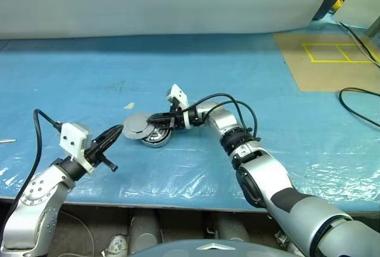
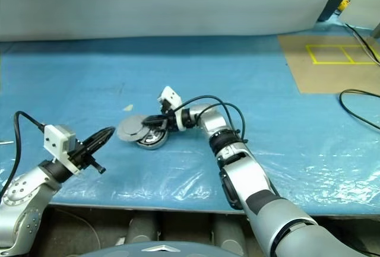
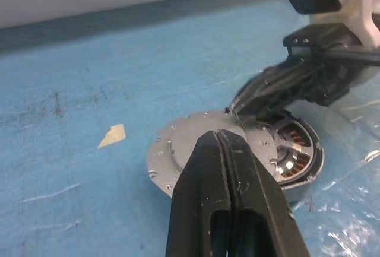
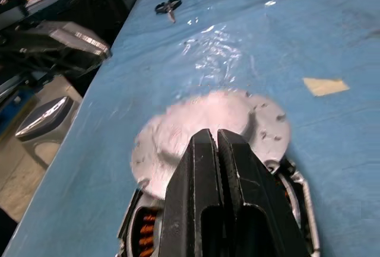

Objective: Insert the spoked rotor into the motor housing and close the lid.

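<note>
The motor housing [image 1: 159, 139] sits on the blue table, copper windings [image 3: 295, 157] showing on its uncovered side. The lid [image 1: 137, 125], plain grey back up, lies tilted and shifted off-centre over the housing, overhanging toward my left. My right gripper [image 1: 149, 119] reaches in from the right, shut, its tips on the lid's [image 4: 202, 120] upper face. My left gripper [image 1: 122, 129] is shut too, level, its tips in the air, short of the lid. The spoked rotor shows in part past the lid's edge.
A small paper scrap [image 1: 129, 105] lies just behind the lid. A cardboard sheet with yellow tape [image 1: 326, 61] and a black cable [image 1: 359, 105] are at the far right. A small black tool [image 4: 168, 8] lies further left on the table. The table's front edge [image 1: 178, 200] is close.
</note>
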